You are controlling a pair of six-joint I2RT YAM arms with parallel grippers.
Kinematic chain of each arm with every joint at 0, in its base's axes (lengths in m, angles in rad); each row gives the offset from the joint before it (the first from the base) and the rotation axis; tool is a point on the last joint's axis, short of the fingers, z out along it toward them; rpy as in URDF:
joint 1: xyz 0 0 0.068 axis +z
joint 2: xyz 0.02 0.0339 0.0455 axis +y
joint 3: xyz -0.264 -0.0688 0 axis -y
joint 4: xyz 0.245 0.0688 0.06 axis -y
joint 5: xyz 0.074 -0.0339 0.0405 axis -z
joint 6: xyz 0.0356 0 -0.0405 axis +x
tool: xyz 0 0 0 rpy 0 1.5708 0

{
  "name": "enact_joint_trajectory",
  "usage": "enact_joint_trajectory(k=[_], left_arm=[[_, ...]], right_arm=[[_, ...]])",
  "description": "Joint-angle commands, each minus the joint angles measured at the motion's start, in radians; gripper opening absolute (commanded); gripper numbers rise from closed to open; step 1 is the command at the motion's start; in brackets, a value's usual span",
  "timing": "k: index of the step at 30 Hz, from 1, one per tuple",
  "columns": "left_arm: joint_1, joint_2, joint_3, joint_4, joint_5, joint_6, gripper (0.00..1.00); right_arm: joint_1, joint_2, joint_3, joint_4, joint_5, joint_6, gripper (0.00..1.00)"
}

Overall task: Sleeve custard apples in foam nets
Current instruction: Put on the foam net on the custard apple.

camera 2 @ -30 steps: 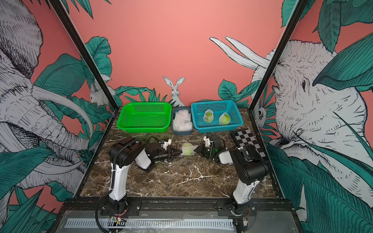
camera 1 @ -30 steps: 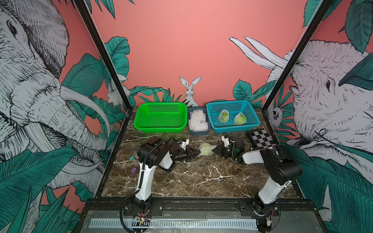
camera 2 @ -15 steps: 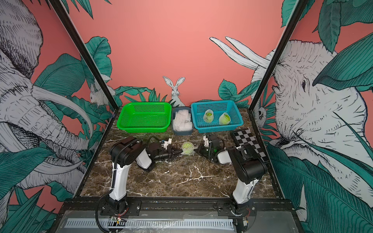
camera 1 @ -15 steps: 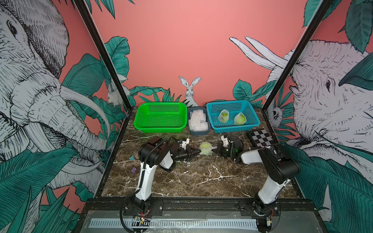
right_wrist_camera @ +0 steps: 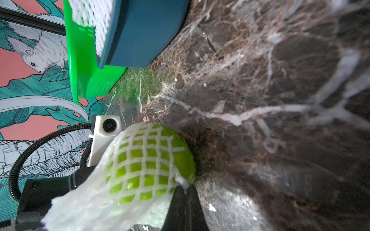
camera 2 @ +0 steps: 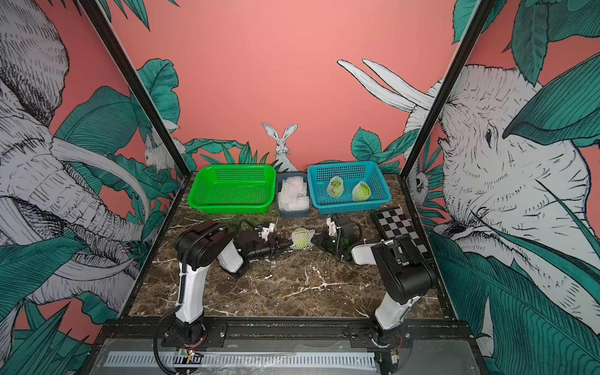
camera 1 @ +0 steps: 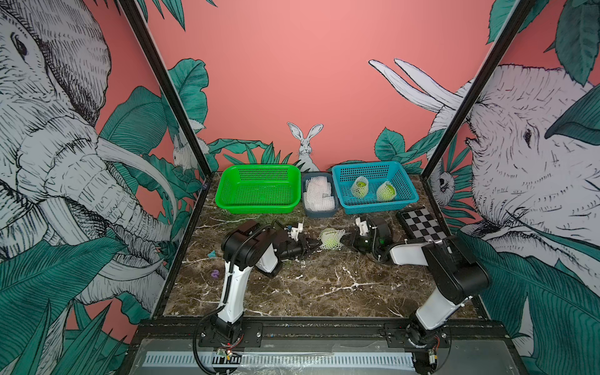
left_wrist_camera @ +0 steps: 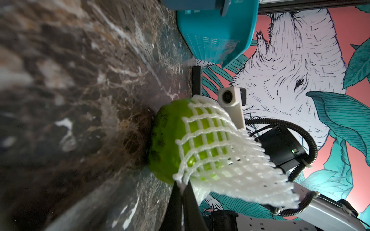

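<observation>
So, custard apple [camera 1: 330, 240] mid-frame on marble table [camera 1: 308, 285], foam net [camera 1: 338, 232] half over it; left gripper [camera 1: 317, 244] pinching one net edge, right gripper [camera 1: 344, 241] pinching opposite edge. Two netted fruits [camera 1: 359, 187] in blue basket [camera 1: 376, 207], upper right of centre.

- I can read no text, label, brand or number in any of my views.
- The only printed marking I see is the checkerboard [camera 1: 422, 224] on the table, which bears plain black and white squares with no characters on them.
</observation>
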Motion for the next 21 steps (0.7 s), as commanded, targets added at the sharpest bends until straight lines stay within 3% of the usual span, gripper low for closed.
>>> enact_joint_trajectory(k=[1, 10, 15, 21], left_arm=[[0.006, -0.030, 0.015, -0.027, -0.005, -0.020, 0.00], [0.013, -0.002, 0.041, -0.056, -0.009, -0.008, 0.00], [0.013, 0.003, 0.047, -0.034, -0.005, -0.027, 0.00], [0.013, -0.003, 0.045, -0.043, -0.001, -0.019, 0.00]], right_arm=[[0.009, -0.024, 0.012, 0.016, -0.029, 0.006, 0.01], [0.007, 0.038, 0.087, -0.052, 0.025, -0.028, 0.11], [0.007, 0.001, 0.081, -0.094, 0.056, -0.044, 0.25], [0.002, -0.143, 0.107, -0.364, 0.186, -0.157, 0.44]])
